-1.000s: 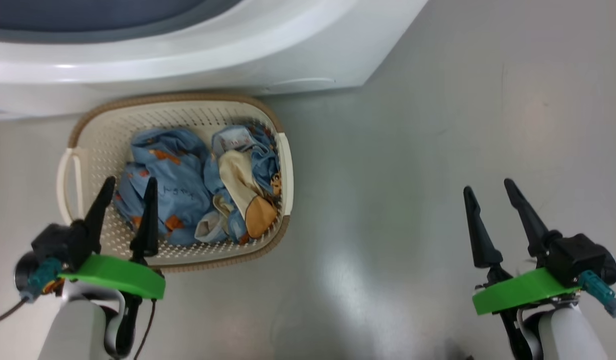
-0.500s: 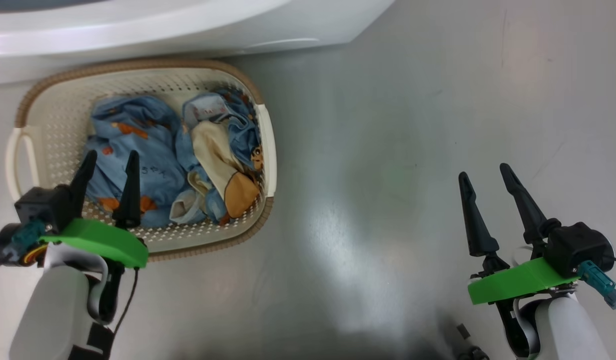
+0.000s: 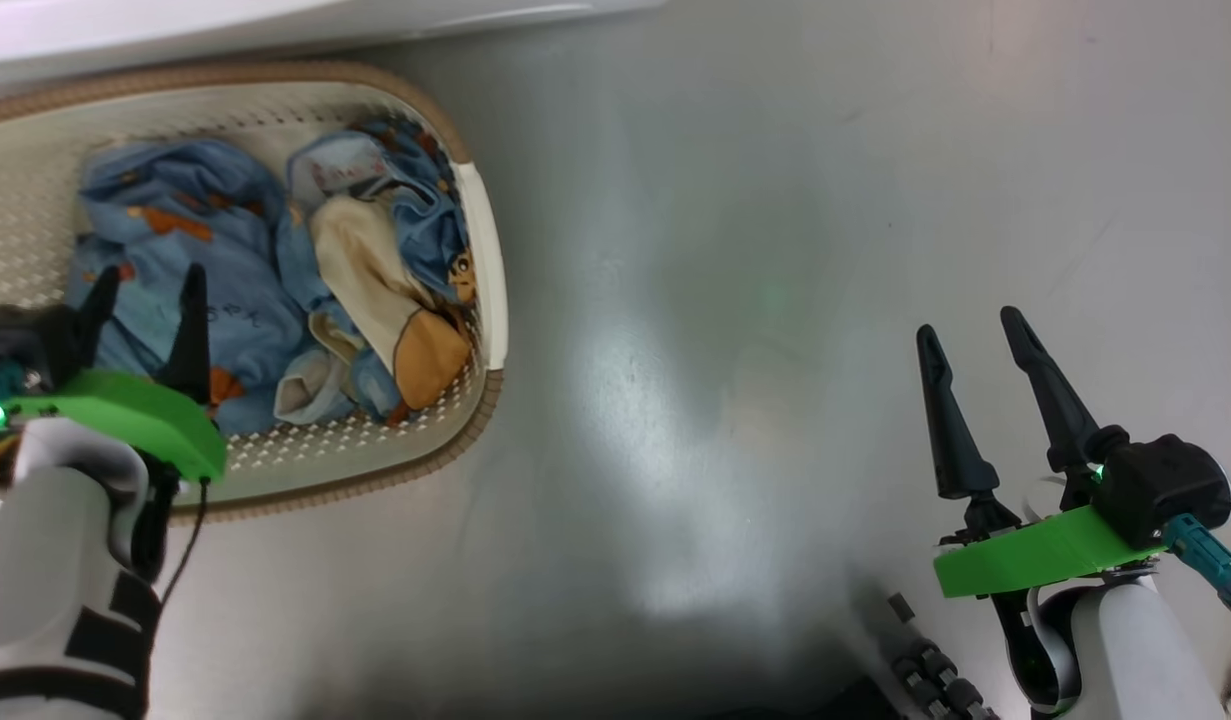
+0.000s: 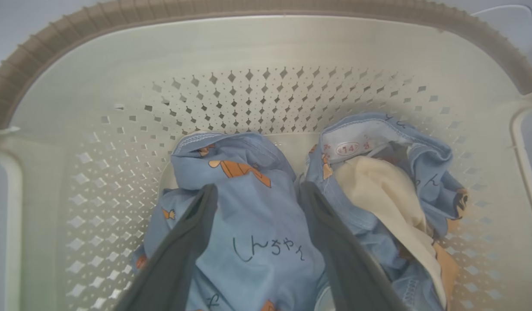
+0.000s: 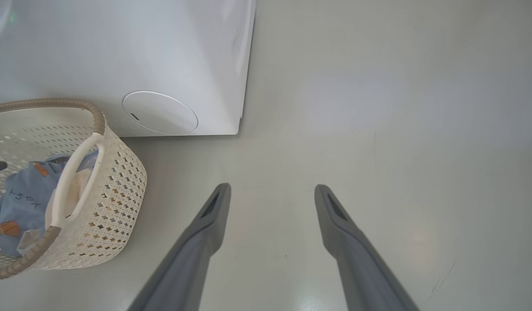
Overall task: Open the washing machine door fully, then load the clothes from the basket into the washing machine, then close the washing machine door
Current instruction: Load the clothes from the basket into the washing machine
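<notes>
A: What is at the far left?

B: The left pincer [image 3: 150, 275], with its two long dark fingers spread wide and holding nothing. It hangs over the small cream plastic basket [image 3: 493, 300] with perforated sides and a brown woven-look rim.

A: And where are the clothes?

B: The soft light-blue and cream clothes [image 3: 245, 240] with orange-brown printed shapes all lie inside the basket. In the left wrist view the fingers stand on both sides of one blue garment with dark handwriting. I cannot tell if they touch the fabric.

A: Where is the basket?

B: On the glossy grey floor [image 3: 725, 300], just beside the front of the big white boxy washing machine [image 3: 225, 25].

A: And on the right?

B: The right pincer [image 3: 968, 325] is also wide and empty. It is above bare floor, well apart from the basket.
</notes>
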